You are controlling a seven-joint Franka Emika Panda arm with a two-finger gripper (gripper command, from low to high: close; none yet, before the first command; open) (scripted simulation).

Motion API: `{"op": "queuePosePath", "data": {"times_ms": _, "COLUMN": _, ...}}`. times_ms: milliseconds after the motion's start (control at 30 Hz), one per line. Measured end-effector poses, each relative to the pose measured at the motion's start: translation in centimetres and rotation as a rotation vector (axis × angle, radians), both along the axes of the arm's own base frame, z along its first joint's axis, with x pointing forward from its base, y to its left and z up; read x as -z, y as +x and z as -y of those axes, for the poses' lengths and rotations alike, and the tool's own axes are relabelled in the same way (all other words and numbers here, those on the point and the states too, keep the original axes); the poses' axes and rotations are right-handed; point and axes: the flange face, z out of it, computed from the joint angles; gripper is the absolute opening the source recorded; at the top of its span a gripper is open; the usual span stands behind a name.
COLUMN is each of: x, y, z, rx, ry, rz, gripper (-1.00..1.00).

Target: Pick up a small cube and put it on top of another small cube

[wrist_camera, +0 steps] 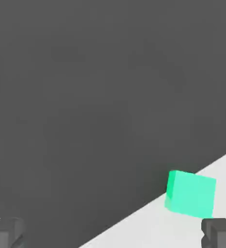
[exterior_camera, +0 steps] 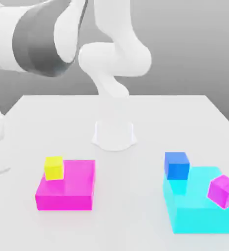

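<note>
A small yellow cube (exterior_camera: 54, 167) sits on the back left corner of a flat magenta block (exterior_camera: 67, 186). A small blue cube (exterior_camera: 177, 164) rests on the far corner of a cyan block (exterior_camera: 199, 215), and a small purple cube (exterior_camera: 223, 190) lies tilted on that block's right side. In the hand view a small green cube (wrist_camera: 191, 193) stands on the white table close to its edge. My gripper (wrist_camera: 112, 235) is open, its two dark fingertips (wrist_camera: 6, 232) far apart with nothing between them, away from the green cube.
The arm's white base (exterior_camera: 114, 135) stands at the middle back of the white table (exterior_camera: 136, 225). Large arm links (exterior_camera: 38, 39) hang over the exterior view's upper left. Dark floor lies beyond the table edge in the hand view.
</note>
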Motion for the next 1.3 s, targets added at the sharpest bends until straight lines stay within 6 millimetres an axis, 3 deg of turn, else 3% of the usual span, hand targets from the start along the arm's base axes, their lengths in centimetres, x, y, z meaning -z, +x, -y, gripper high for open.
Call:
{"op": "queuePosePath", "data": {"times_ms": 200, "x": 10.7, "y": -1.5, "z": 5.1, "rx": 0.118, "ry": 0.048, "rz": -0.120, "gripper": 0.00}}
{"op": "queuePosePath", "data": {"times_ms": 333, "x": 17.6, "y": -2.1, "z": 6.2, "rx": 0.144, "ry": 0.058, "rz": -0.147, "gripper": 0.00}}
{"op": "queuePosePath", "data": {"times_ms": 367, "x": 18.9, "y": -2.1, "z": 6.2, "rx": 0.145, "ry": 0.059, "rz": -0.148, "gripper": -1.00}}
{"op": "queuePosePath", "data": {"times_ms": 567, "x": 19.6, "y": -2.2, "z": 6.2, "rx": 0.145, "ry": 0.060, "rz": -0.147, "gripper": -1.00}}
{"op": "queuePosePath", "data": {"times_ms": 633, "x": 18.0, "y": -2.1, "z": 6.2, "rx": 0.145, "ry": 0.060, "rz": -0.148, "gripper": -1.00}}
{"op": "queuePosePath", "data": {"times_ms": 700, "x": 15.0, "y": -2.1, "z": 6.2, "rx": 0.145, "ry": 0.061, "rz": -0.148, "gripper": -1.00}}
{"op": "queuePosePath", "data": {"times_ms": 733, "x": 13.6, "y": -1.7, "z": 5.1, "rx": 0.121, "ry": 0.063, "rz": -0.146, "gripper": -1.00}}
{"op": "queuePosePath", "data": {"times_ms": 867, "x": 10.3, "y": 0.9, "z": -4.9, "rx": -0.090, "ry": 0.078, "rz": -0.140, "gripper": -1.00}}
{"op": "queuePosePath", "data": {"times_ms": 1033, "x": 7.0, "y": 1.2, "z": -17.4, "rx": -0.361, "ry": 0.080, "rz": -0.139, "gripper": -1.00}}
{"op": "queuePosePath", "data": {"times_ms": 1133, "x": 5.1, "y": -0.3, "z": -25.0, "rx": -0.534, "ry": 0.071, "rz": -0.141, "gripper": -1.00}}
{"op": "queuePosePath", "data": {"times_ms": 1233, "x": 3.3, "y": -3.0, "z": -32.5, "rx": -0.721, "ry": 0.052, "rz": -0.146, "gripper": -1.00}}
{"op": "queuePosePath", "data": {"times_ms": 1300, "x": 2.0, "y": -6.2, "z": -39.6, "rx": -0.899, "ry": 0.028, "rz": -0.150, "gripper": -1.00}}
